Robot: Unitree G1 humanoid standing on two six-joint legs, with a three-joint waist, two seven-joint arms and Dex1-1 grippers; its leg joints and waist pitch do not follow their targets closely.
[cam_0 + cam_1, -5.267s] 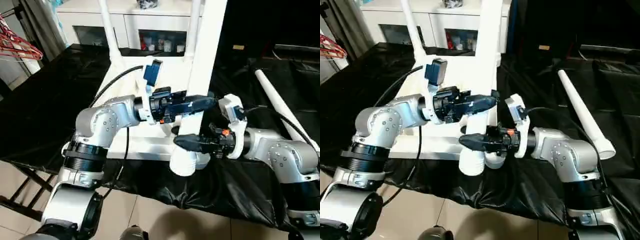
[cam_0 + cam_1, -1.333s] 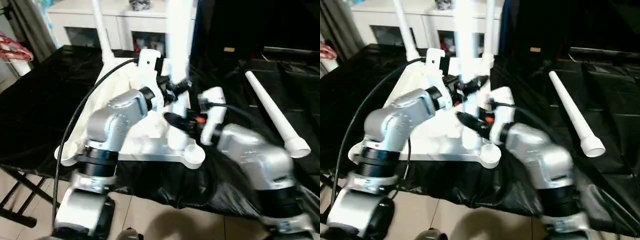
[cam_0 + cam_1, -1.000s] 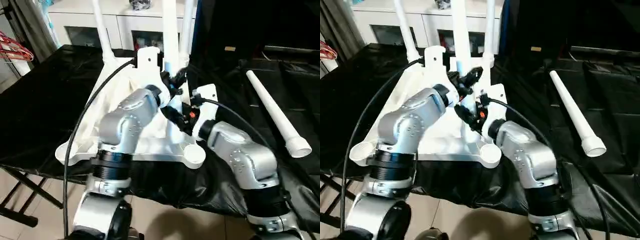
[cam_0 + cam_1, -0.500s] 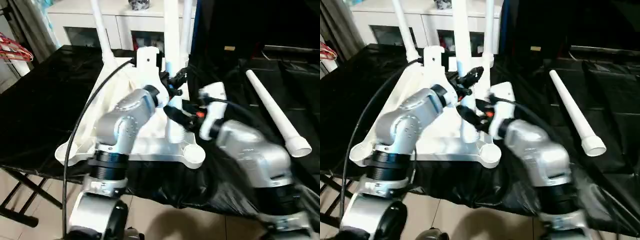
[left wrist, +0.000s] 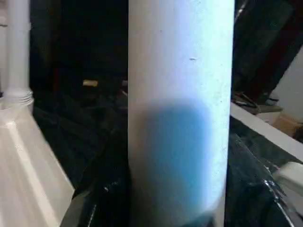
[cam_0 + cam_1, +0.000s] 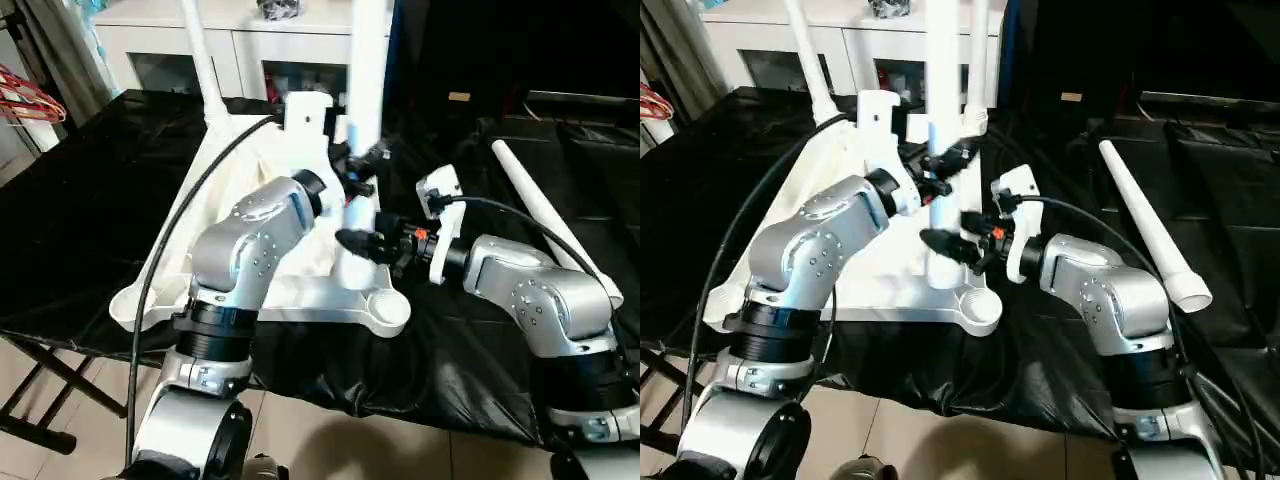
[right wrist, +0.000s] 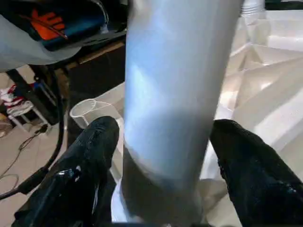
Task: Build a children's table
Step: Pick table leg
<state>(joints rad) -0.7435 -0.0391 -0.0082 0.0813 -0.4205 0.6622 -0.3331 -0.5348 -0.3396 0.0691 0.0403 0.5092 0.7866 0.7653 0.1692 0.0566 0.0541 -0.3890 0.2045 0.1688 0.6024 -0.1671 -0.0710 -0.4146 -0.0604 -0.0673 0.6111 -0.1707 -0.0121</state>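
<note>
The children's table top (image 6: 300, 293) lies upside down on a black-covered bench. Slim white legs (image 6: 204, 70) stand upright in its far corners. A thick white leg (image 6: 366, 60) stands upright on the underside, just behind the empty near-right socket (image 6: 386, 306). My left gripper (image 6: 365, 165) is shut on this leg at mid-height, and in the left wrist view the leg (image 5: 180, 94) sits between its fingers. My right gripper (image 6: 352, 243) is low at the leg's base, open. Its fingers (image 7: 90, 165) flank the leg (image 7: 175, 85) without squeezing it. Another leg (image 6: 545, 215) lies loose on the right.
A white cabinet (image 6: 160, 40) with glass doors stands behind the bench. Red hangers (image 6: 35, 95) are at the left edge. Black cloth (image 6: 80, 200) covers the bench around the table top, and tiled floor (image 6: 330, 440) lies below its near edge.
My right gripper's fingers have spread apart off the leg and the right arm has moved farther in over the table top. The left gripper keeps its hold, and the leg now stands a little farther right.
</note>
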